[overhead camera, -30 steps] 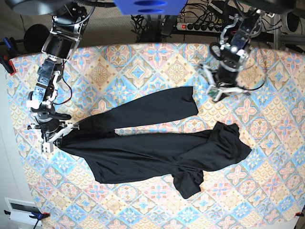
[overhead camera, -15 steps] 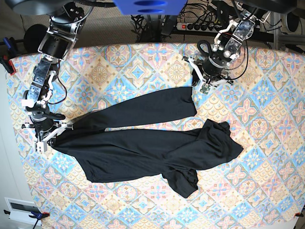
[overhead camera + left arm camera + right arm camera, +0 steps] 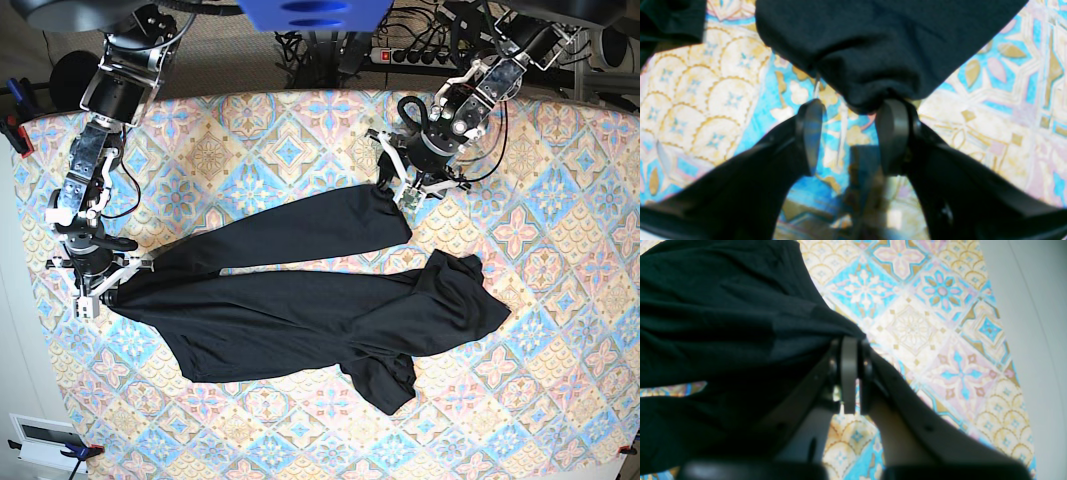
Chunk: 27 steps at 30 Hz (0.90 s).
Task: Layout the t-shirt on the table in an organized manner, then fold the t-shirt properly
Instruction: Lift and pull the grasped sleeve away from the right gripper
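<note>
The t-shirt (image 3: 310, 300) lies crumpled and stretched across the middle of the surface (image 3: 560, 400), not yet flat. One sleeve runs from the t-shirt's body toward the far side; the other sleeve is bunched at its near edge.

The right end effector (image 3: 851, 373) is clenched on a corner of the t-shirt at the end farthest from the sleeve cuff, with fabric pinched between the pads.

The left end effector (image 3: 848, 136) stands released at the far sleeve's cuff. Its fingers (image 3: 893, 133) are spread, one touching the cuff edge, with bare surface between them.

Risk: closing from here may catch only the cuff's lip, or nothing, because little fabric sits between the fingers. A hard pull by the right end effector could drag the t-shirt away from the left one.
</note>
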{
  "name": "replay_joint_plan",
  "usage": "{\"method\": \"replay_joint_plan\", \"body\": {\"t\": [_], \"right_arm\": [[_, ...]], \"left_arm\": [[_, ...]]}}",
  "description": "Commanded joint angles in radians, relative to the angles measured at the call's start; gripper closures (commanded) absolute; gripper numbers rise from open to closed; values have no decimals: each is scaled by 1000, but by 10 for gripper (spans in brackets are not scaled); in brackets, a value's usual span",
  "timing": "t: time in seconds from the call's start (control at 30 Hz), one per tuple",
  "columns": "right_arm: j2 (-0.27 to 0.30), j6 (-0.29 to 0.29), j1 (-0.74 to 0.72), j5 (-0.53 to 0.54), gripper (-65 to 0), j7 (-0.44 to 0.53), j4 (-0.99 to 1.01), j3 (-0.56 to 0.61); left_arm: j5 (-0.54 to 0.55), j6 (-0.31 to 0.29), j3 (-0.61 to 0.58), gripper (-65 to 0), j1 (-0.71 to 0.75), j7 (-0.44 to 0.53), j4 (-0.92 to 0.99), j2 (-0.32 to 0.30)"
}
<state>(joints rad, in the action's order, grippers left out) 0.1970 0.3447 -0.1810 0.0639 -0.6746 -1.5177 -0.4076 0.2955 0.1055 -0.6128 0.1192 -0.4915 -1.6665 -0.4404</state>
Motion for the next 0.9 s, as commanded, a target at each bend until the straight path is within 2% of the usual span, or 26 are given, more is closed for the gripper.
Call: {"method": "replay_joint_plan", "body": {"t": [0.0,0.4,0.47,0.53,0.6,0.63,0.87], "right_arm": [[14,-3,-24,9,0,26,-20,-1],[14,-3,-24,9,0,26,-19,-1],[14,-3,-24,9,0,26,-19,-1],[14,-3,-24,9,0,26,-17,-1],[14,-3,-24,9,0,26,-17,-1],[14,-3,-24,9,0,26,-17,-1],[14,-3,-24,9,0,26,-17,0]], "left_arm": [[35,-48,-23,-290,-10,-48,1,24],[37,-48,-25,-276,-77,-43,110,133],[40,-48,-22,-213,-77,-42,108,142],[40,-49,-19,-111,-83,-42,107,144],[38,-49,-17,-23,-83,-36,82,136],[37,-46,-9,0,-77,-20,58,128],[37,-43,123,0,26,50,-134,-7]]}}
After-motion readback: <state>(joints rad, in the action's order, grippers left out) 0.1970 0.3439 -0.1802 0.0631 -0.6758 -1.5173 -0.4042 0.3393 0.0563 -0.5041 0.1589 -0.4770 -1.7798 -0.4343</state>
